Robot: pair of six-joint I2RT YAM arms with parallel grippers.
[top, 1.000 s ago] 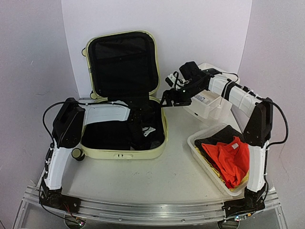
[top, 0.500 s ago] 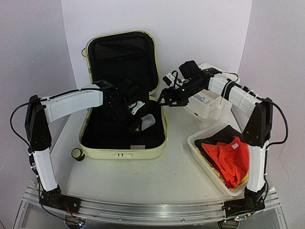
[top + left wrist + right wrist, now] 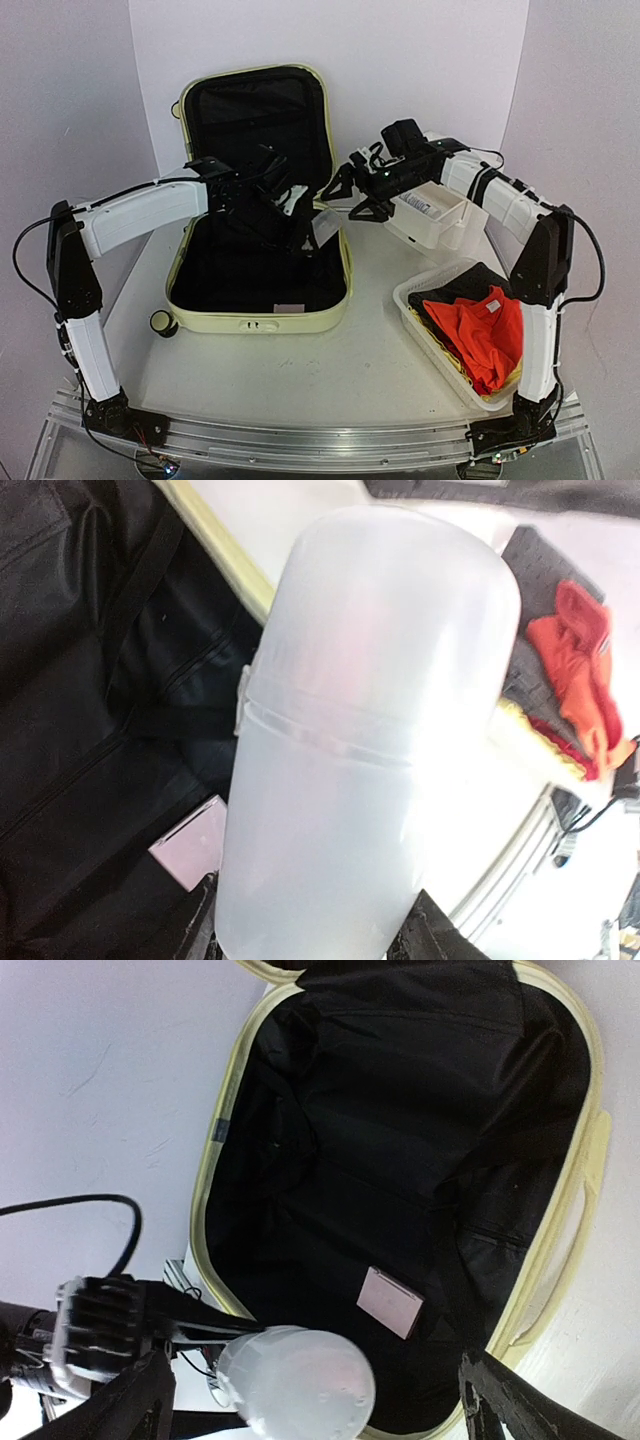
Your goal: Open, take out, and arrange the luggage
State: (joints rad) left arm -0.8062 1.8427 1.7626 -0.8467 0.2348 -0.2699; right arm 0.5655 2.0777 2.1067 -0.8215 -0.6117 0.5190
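The pale yellow-green luggage (image 3: 255,320) lies open, its lid upright against the back wall and its black lining showing. My left gripper (image 3: 305,232) is shut on a translucent white plastic container (image 3: 323,228) and holds it above the luggage's right rim. In the left wrist view the container (image 3: 360,730) fills the frame between the jaws of my left gripper (image 3: 310,935). My right gripper (image 3: 353,198) is open and empty, just right of the container. In the right wrist view the container (image 3: 295,1382) sits between the spread jaws of my right gripper (image 3: 310,1400). A small pink box (image 3: 390,1302) lies on the lining.
A white drawer box (image 3: 430,215) stands behind my right gripper. A white mesh basket (image 3: 402,293) at front right holds orange and black clothes (image 3: 480,325). A black caster wheel (image 3: 160,322) sticks out at the luggage's front left corner.
My left arm has lifted out of the luggage with the white container and carried it up toward my right gripper. My right gripper has spread its fingers and risen slightly.
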